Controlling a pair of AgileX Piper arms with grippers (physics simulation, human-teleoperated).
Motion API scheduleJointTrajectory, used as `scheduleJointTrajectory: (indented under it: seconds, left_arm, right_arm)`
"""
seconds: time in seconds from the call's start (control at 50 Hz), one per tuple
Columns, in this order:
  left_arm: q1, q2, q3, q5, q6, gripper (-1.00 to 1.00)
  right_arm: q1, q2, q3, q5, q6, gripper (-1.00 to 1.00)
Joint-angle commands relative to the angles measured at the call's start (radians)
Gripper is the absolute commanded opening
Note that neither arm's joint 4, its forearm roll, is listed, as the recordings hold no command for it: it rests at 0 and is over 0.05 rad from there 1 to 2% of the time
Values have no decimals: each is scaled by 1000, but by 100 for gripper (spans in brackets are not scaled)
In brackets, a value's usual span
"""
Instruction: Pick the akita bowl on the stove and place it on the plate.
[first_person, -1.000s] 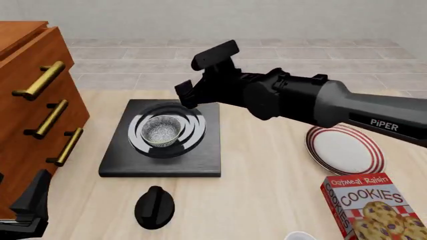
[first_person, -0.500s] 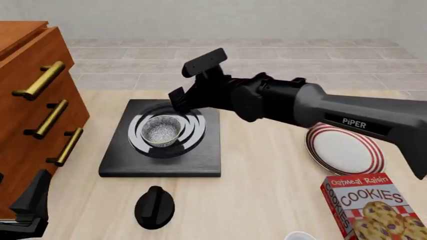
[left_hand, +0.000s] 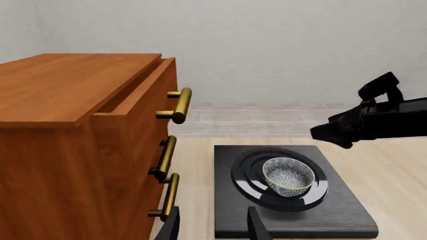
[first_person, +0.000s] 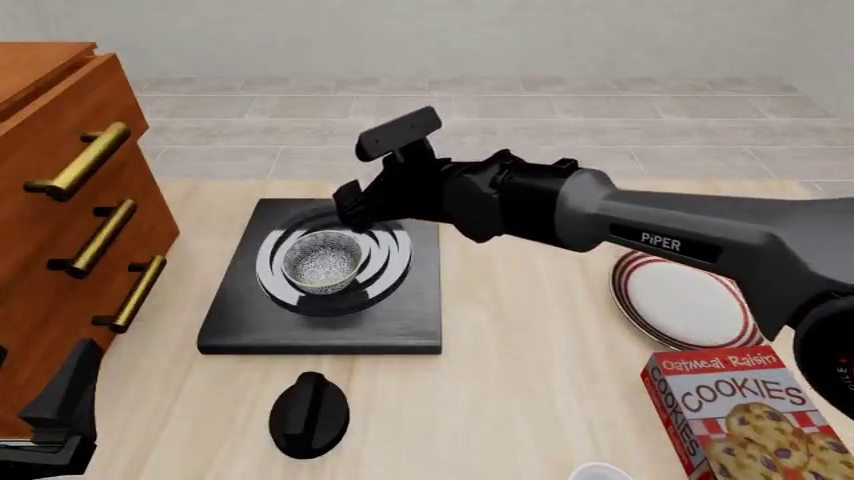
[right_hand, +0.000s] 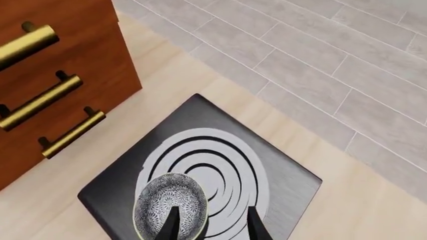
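Observation:
The akita bowl (first_person: 324, 260), speckled grey-white inside, sits upright on the ring burner of the black stove (first_person: 400, 320). My right gripper (first_person: 358, 212) hangs open just above and behind the bowl's far right rim. In the right wrist view the bowl (right_hand: 170, 205) lies by one fingertip of the gripper (right_hand: 213, 227), on the stove (right_hand: 293, 185). The red-striped plate (first_person: 687, 300) lies bare at the right. My left gripper (first_person: 60, 415) rests open at the front left. Its own view shows the gripper (left_hand: 212, 230), the bowl (left_hand: 288, 175) and the stove (left_hand: 333, 215).
A wooden drawer cabinet (first_person: 67, 220) with brass handles stands left of the stove. A black round knob (first_person: 308, 412) lies in front of the stove. A cookies box (first_person: 747, 420) stands at the front right, with a white cup's rim (first_person: 594, 472) at the bottom edge.
My right arm has swung left and lower, bringing its open gripper from beyond the stove's far right corner to just over the bowl's far side. The bowl and left arm have not moved.

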Motion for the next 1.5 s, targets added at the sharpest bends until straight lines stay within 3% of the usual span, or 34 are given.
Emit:
scheduleJointTrajectory:
  seconds: [0.02, 0.26, 0.46, 1.5]
  left_arm:
    - [0, 0, 0, 0, 0, 100]
    - [0, 0, 0, 0, 0, 100]
    - [0, 0, 0, 0, 0, 100]
    - [0, 0, 0, 0, 0, 100]
  right_arm:
    - [0, 30, -17, -3, 20, 100]
    - [-21, 61, -33, -14, 35, 100]
    - [-29, 90, -21, -44, 11, 100]
    - [-20, 213, -47, -85, 95, 100]
